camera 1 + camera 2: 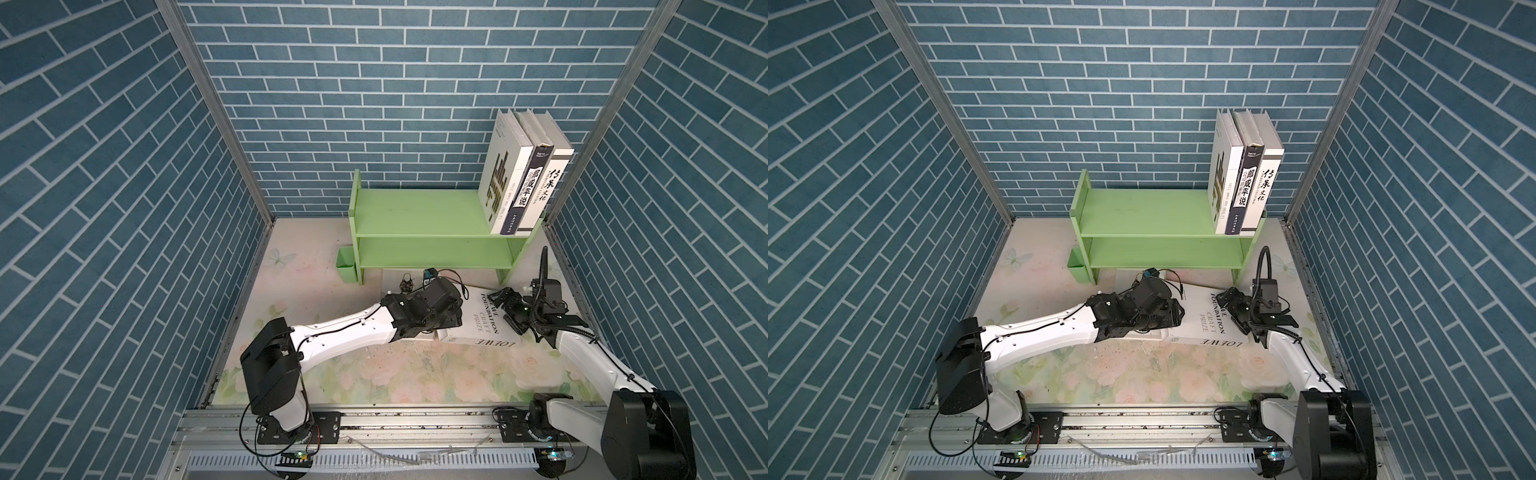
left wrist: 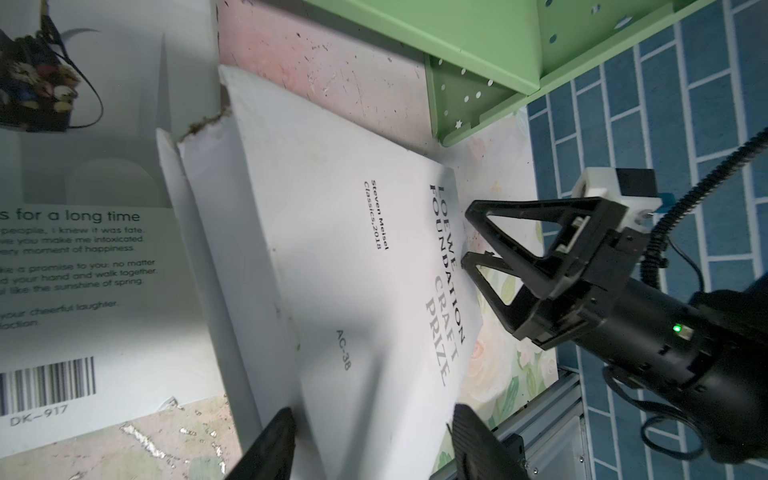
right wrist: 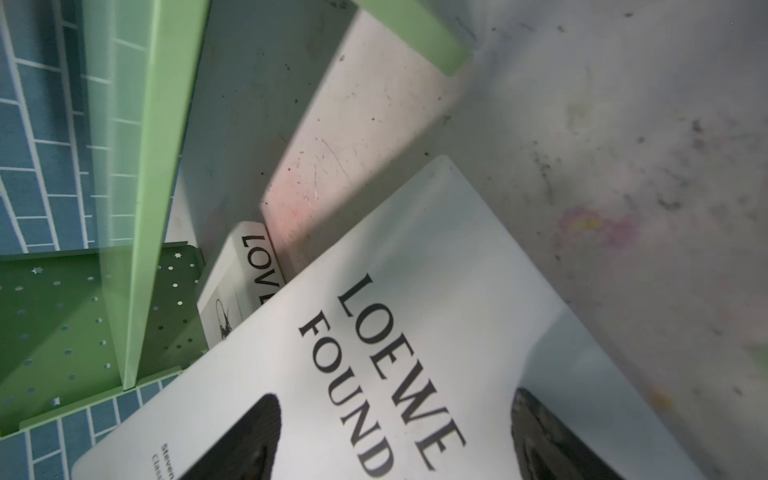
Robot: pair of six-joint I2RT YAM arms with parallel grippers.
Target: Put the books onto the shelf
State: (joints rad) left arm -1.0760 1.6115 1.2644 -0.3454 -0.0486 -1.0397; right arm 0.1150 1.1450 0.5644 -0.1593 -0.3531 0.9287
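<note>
left fingers [image 2: 270, 449] astride the white Loewe book [image 1: 482, 320] on desk [image 1: 374, 374] — grip: cannot tell | right fingers [image 3: 245, 444] — spread apart over its cover

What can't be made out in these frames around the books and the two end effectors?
Left end effector: fingertips cut off by the left wrist view's edge, hidden behind its own wrist in both top views; grip on the LOEWE book unclear.
Lower book: title partly covered by the LOEWE book, right wrist view.
Shelved books: small spine print too small in both top views.
</note>
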